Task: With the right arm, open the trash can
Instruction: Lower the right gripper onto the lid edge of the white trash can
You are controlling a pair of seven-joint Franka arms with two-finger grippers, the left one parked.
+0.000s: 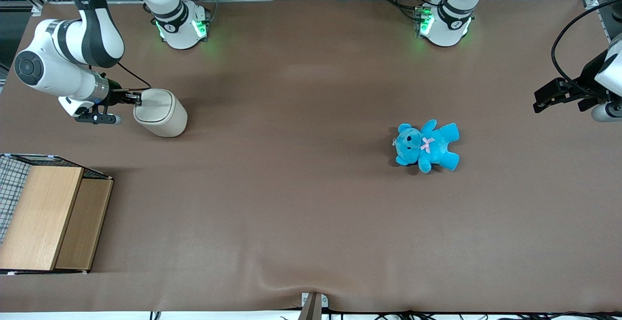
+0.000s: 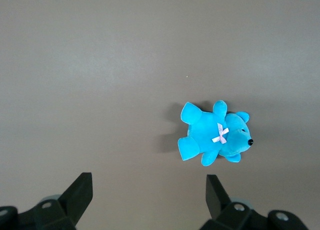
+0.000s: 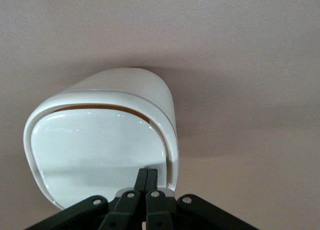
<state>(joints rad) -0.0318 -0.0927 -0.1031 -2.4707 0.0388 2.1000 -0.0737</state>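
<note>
Right wrist view: glossy cream-white trash can [image 3: 125,120], pinched-together claw [image 3: 147,179] on lid.

— Trash can [image 3: 107,135]: smooth cream-white plastic, glossy on the lid, with soft highlights. Gripper [image 3: 146,177] at the lid's edge, matt black, fingers pressed together.

— And around it?

— Table [image 1: 291,203] covered in matt brown sheet, slightly rippled at the near edge. Teddy bear [image 1: 426,145] in soft blue plush. Wooden box [image 1: 48,218] pale, smooth-grained, with wire mesh.
</note>
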